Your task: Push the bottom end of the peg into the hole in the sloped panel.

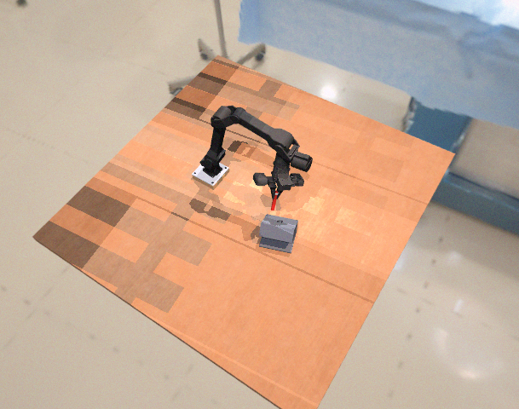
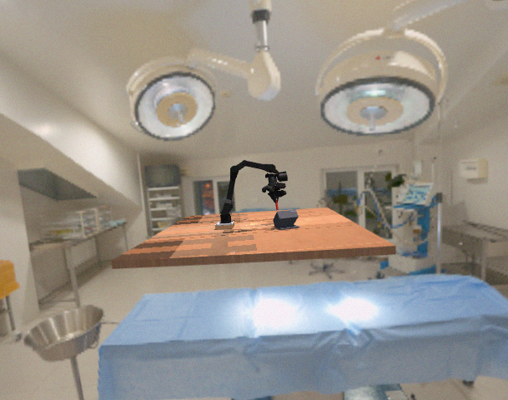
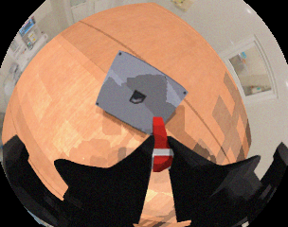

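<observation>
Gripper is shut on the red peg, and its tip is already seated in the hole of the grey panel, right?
Not seated. The gripper is shut on the red peg, but the wrist view shows its tip short of the hole in the grey panel, with panel face between.

Blue-draped bed (image 2: 288, 331), apparently two surgical lamps (image 2: 376, 101).

claw (image 1: 274, 192) gripping red peg (image 1: 273, 203), above panel (image 1: 278, 228)

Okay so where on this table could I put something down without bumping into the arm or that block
Bare wood runs from the grey block to the table's near and right edges, and along the left edge beyond the arm's base plate. It is crowded between base and block, where the gripper holds the red peg.
</observation>
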`<state>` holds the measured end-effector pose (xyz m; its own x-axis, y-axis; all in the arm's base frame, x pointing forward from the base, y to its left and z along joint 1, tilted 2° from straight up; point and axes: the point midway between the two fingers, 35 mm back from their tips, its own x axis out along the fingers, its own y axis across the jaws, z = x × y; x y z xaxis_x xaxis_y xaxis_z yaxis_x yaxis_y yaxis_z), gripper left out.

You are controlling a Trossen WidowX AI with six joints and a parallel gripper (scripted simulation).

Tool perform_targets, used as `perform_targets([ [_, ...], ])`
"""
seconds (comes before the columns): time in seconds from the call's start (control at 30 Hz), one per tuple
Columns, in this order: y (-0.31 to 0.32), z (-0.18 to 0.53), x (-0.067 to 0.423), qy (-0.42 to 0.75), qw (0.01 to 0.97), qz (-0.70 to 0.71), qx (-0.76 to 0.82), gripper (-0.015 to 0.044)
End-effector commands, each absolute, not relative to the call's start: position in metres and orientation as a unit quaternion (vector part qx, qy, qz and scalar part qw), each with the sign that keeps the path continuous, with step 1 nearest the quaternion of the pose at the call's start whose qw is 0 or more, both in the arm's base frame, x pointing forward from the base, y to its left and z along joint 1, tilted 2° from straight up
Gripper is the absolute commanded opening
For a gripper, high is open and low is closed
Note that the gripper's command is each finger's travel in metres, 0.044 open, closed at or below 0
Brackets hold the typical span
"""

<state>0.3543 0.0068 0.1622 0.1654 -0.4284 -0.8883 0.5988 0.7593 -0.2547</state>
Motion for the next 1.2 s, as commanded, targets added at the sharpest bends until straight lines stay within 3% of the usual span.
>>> perform_targets([
  [0.0,0.010,0.163,0.355,0.539,0.761,-0.351,0.088,0.0000],
  [1.17,0.033,0.173,0.360,0.446,0.769,-0.423,0.174,0.0000],
])
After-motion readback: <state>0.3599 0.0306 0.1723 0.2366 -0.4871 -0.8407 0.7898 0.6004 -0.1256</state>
